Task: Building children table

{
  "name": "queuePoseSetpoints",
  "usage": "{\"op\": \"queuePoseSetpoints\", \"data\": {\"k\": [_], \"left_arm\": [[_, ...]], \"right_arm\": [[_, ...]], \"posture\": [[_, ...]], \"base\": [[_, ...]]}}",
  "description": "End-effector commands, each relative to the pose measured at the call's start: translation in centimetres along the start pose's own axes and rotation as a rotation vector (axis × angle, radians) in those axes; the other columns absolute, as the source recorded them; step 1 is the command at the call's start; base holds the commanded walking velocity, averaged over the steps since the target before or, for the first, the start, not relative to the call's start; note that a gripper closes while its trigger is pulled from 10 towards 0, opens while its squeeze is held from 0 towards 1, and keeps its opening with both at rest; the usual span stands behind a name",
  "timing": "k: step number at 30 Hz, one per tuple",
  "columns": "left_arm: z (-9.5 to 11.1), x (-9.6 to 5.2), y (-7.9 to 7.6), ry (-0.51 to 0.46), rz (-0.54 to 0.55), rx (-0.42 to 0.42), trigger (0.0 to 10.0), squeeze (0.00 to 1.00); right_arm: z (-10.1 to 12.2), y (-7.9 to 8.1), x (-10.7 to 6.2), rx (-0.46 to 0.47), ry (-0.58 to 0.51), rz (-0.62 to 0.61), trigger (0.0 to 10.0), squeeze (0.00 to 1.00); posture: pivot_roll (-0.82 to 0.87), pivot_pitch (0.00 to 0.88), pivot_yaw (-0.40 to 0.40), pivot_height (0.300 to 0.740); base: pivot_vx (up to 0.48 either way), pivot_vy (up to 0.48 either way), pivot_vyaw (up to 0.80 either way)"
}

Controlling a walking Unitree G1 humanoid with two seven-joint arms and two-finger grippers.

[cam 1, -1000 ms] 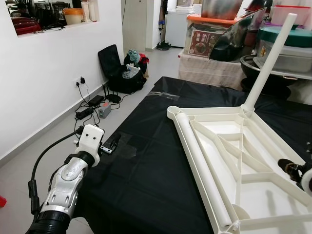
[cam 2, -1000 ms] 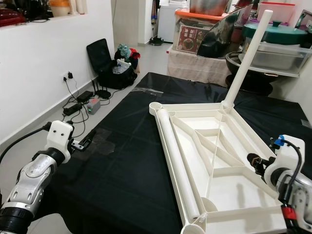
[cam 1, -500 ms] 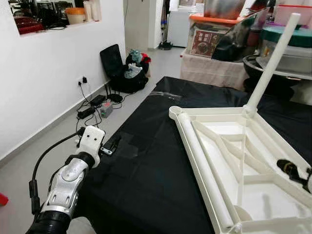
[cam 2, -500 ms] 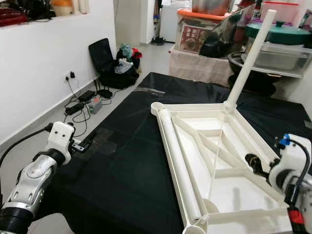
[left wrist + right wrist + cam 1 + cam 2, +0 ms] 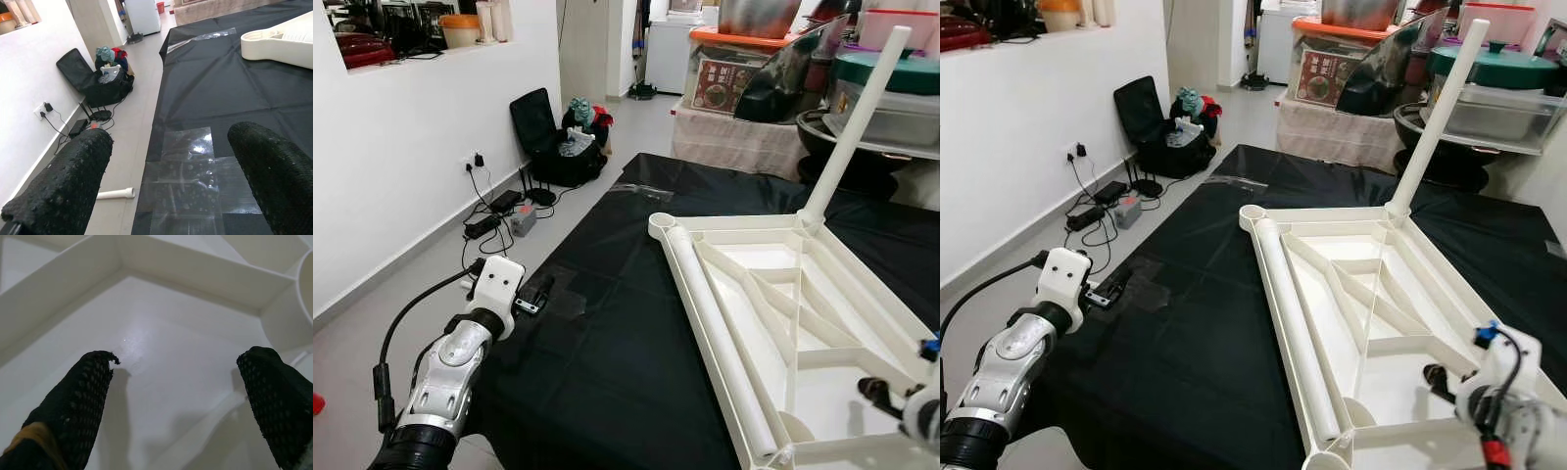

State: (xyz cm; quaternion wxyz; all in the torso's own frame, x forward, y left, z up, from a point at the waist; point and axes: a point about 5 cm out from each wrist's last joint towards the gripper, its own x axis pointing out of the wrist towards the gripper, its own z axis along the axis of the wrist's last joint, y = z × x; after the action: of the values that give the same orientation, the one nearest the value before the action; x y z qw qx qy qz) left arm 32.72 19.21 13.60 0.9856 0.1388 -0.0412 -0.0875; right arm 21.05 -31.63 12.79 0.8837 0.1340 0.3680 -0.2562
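Observation:
The white plastic table top (image 5: pixel 773 230) lies upside down on a black sheet (image 5: pixel 607 333). One white leg (image 5: pixel 857 122) stands upright in its far right corner. A second, loose leg (image 5: pixel 715 333) lies along the inside of its left rim, and the far left corner socket (image 5: pixel 661 221) is empty. My right gripper (image 5: pixel 177 356) is open over the near right compartment of the underside, holding nothing; its black fingers (image 5: pixel 1435 377) point inward. My left gripper (image 5: pixel 170 134) is open above the sheet's left edge, over patches of clear tape (image 5: pixel 195 171).
Left of the sheet, grey floor runs along a white wall, with cables and a power strip (image 5: pixel 494 215) and a black bag (image 5: pixel 548 137). A short white pipe (image 5: pixel 115 194) lies on the floor. Storage boxes (image 5: pixel 734 59) and pots (image 5: pixel 891 88) crowd the far side.
My right gripper has drawn back toward the near edge of the table top and sits lower in the view. The head view swayed slightly. The left arm has barely moved.

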Motion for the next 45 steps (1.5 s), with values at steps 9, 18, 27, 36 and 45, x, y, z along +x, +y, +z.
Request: {"op": "queuePoseSetpoints", "data": {"k": [9,18,27,36,45], "left_arm": [[-0.7,-0.3,0.3,0.038,0.012,0.015,10.0,0.00],[-0.6,0.0,-0.3,0.034,-0.006,0.011,10.0,0.00],[-0.8,-0.3,0.3,0.047,0.008,0.021,10.0,0.00],[-1.0,-0.5,0.4,0.054,0.015,0.023,10.0,0.00],[-0.9,-0.3,0.2,0.056,0.006,0.027,10.0,0.00]], "right_arm": [[1.8,-0.2,-0.4,0.061,-0.147,-0.095,10.0,0.00],[2.9,-0.8,-1.6,0.019,-0.262,-0.230,10.0,0.00],[-0.7,-0.6,-0.5,0.154,-0.091,-0.242,10.0,0.00],[-0.6,-1.2,-0.7,0.203,-0.128,-0.339,10.0,0.00],[-2.4,3.5,1.0,0.160,0.005,-0.072,10.0,0.00]], "posture": [[-0.01,0.000,-0.106,0.740],[-0.01,0.000,-0.102,0.740],[0.00,0.000,-0.110,0.740],[-0.01,0.000,-0.111,0.740],[0.01,0.000,-0.116,0.740]], "base": [[0.000,0.000,0.00],[0.000,0.000,0.00],[0.000,0.000,0.00],[0.000,0.000,0.00],[0.000,0.000,0.00]]}}
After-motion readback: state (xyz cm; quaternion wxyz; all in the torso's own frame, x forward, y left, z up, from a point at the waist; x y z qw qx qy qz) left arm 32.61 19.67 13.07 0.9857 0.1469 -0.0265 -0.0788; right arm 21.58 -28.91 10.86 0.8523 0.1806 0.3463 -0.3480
